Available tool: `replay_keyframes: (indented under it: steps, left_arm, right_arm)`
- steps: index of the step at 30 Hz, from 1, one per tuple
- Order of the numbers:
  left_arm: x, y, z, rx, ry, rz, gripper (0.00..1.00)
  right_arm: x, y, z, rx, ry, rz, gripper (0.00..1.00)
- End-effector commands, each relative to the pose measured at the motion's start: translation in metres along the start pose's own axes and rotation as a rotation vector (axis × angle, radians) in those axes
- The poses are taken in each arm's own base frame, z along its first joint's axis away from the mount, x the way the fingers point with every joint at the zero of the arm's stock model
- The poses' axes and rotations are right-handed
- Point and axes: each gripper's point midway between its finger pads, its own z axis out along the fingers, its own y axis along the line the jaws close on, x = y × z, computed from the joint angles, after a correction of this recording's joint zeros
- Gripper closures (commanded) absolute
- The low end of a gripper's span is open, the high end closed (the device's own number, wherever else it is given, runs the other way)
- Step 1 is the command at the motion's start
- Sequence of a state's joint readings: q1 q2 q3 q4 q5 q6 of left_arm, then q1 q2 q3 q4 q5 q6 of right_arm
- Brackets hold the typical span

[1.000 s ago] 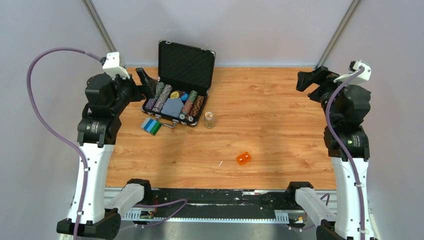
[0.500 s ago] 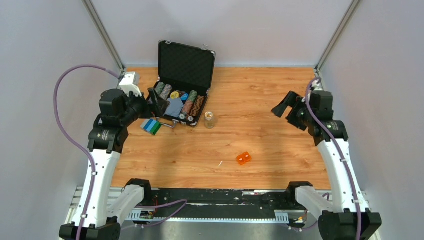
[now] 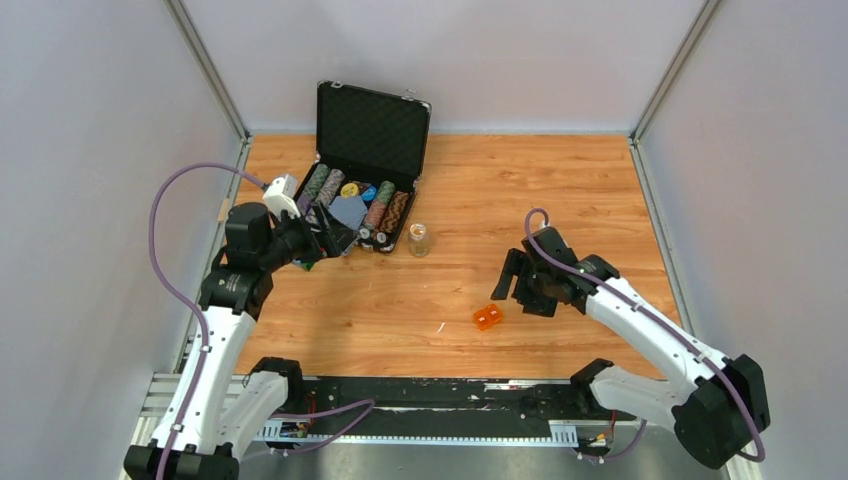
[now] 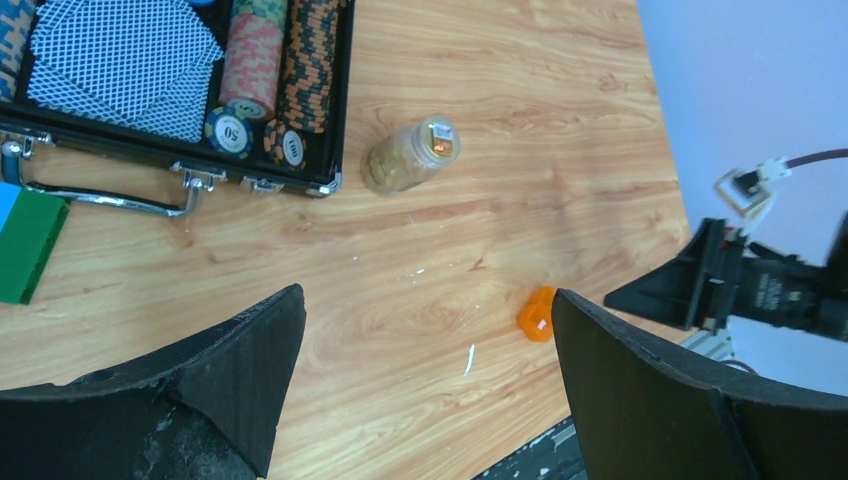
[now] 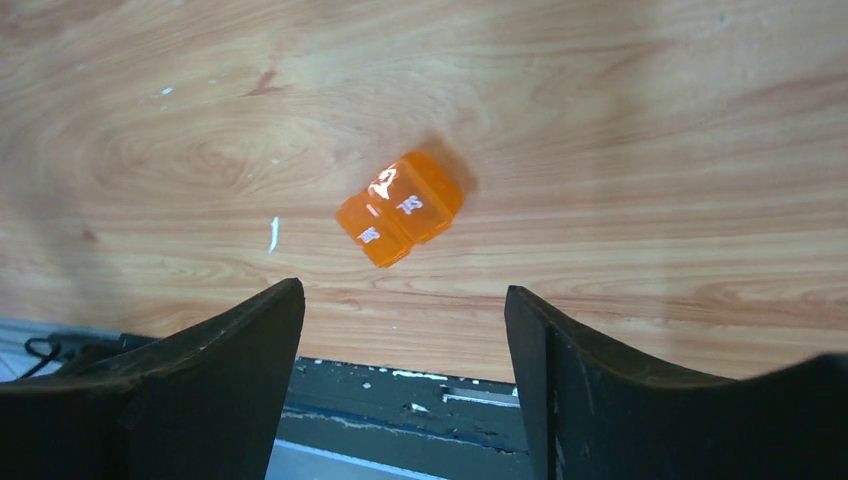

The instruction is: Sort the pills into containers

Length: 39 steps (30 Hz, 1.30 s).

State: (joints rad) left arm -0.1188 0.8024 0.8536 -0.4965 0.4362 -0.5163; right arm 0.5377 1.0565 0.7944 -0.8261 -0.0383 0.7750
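Spread and empty, the right end effector [image 5: 402, 295] could, closing off-centre, flick away the apparently shut tiny translucent orange plastic box [image 5: 400, 208] just ahead.

Right arm [image 3: 640, 318]: down from its raised pose at the table's right edge, now stretched low toward the middle.
Right gripper [image 3: 512, 275]: now just beside the containers [image 3: 488, 317], not touching.
Left gripper [image 3: 330, 235]: lowered and moved inward, now over the near edge of the black case [image 3: 372, 140].

Overhead view, wrist views downward, sharing containers [image 5: 400, 208]
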Motion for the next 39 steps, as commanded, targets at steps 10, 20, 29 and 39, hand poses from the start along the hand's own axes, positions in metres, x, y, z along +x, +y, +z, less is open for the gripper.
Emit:
replay_keyframes:
  steps: [10, 20, 29, 39]
  left_arm:
    - [-0.006, -0.008, 0.003, 0.017, -0.035, -0.034, 0.00]
    - [-0.004, -0.005, 0.002, 0.002, -0.027, -0.013, 0.00]
    - [-0.004, -0.003, 0.003, -0.006, -0.023, 0.001, 0.00]
    - [-0.001, 0.001, 0.004, -0.020, -0.017, 0.009, 0.00]
  right_arm:
    - [0.006, -0.022, 0.045, 0.241, -0.030, 0.342, 0.47]
    - [0.015, -0.011, 0.065, 0.294, -0.013, 0.422, 0.14]
    - [0.017, 0.004, 0.079, 0.319, 0.023, 0.408, 0.29]
    - [0.011, 0.027, 0.085, 0.225, 0.047, 0.258, 0.57]
